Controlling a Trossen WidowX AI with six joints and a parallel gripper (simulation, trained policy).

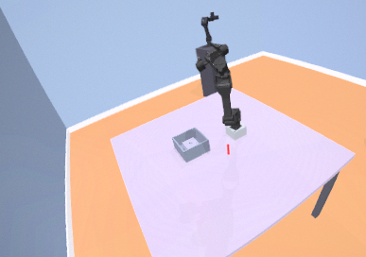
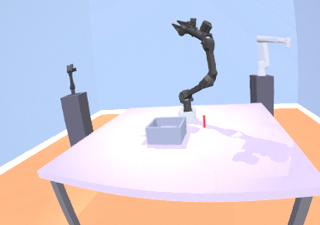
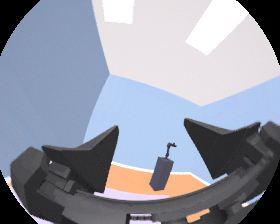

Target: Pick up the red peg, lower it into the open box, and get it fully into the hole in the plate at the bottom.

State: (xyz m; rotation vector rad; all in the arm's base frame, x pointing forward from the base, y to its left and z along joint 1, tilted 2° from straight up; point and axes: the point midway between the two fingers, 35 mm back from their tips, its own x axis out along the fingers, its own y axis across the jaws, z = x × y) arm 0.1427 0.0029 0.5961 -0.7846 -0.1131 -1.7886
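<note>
Read clock directions in the exterior view, with twelve pointing to its far side. Start with the near edge of the table (image 1: 280,142) (image 2: 104,165) (image 3: 116,194), toward six o'clock. Farther in, find the open box (image 1: 196,152) (image 2: 166,136), upright, with the plate (image 1: 185,145) and its small dark hole at the bottom in the top view. No red inside there.

Beyond, at about two o'clock from the box, note the red peg (image 1: 228,149) (image 2: 204,121): seemingly upright on the table, well apart from the box walls. Farther back, at about one o'clock from the box, come to the white base block (image 1: 238,134) (image 2: 192,114).

From there follow the dark arm (image 1: 225,94) (image 2: 212,59) upward to the claw (image 2: 175,23) (image 3: 151,124), high above the table and aimed toward nine or ten o'clock, away from the peg. Spread wide, with nothing between the fingers; too tangled to pick out in the top view. Farthest, at about ten o'clock, see the dark pedestal (image 1: 206,80) (image 2: 76,113) (image 3: 161,172).

As for progress, count none of the stages as done. Left to do: turn back and descend, grip the peg, carry to the box, line up over the hole, lower fully.
</note>
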